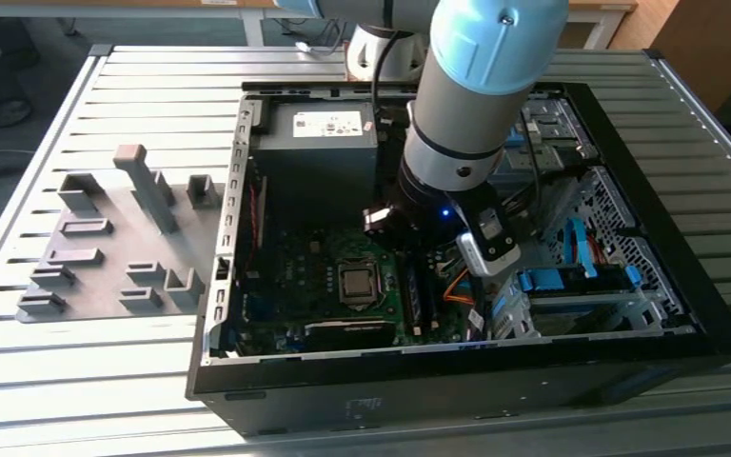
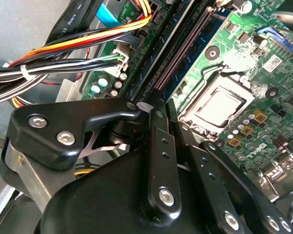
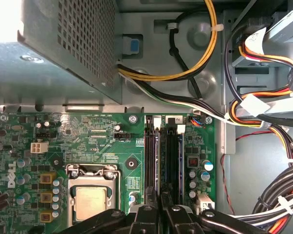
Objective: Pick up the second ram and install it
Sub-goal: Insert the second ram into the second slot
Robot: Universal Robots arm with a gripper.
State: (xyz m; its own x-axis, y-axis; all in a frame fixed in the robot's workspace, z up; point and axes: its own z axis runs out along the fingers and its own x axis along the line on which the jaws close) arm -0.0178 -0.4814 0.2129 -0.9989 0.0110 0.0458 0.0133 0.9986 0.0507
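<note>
A: Surface?
B: Slatted metal counter (image 1: 111,381); open computer case (image 1: 670,362) centre-right of the exterior view, grey holder blocks (image 1: 111,257) at left. Dim room floor upper left.
A: Gripper?
B: Gripper (image 3: 161,201) low over the motherboard (image 3: 88,131), fingers (image 2: 158,146) narrowed edge-on around the second ram (image 3: 157,165), which stands in the memory slots (image 3: 172,151) just beside the CPU socket (image 3: 92,195).
</note>
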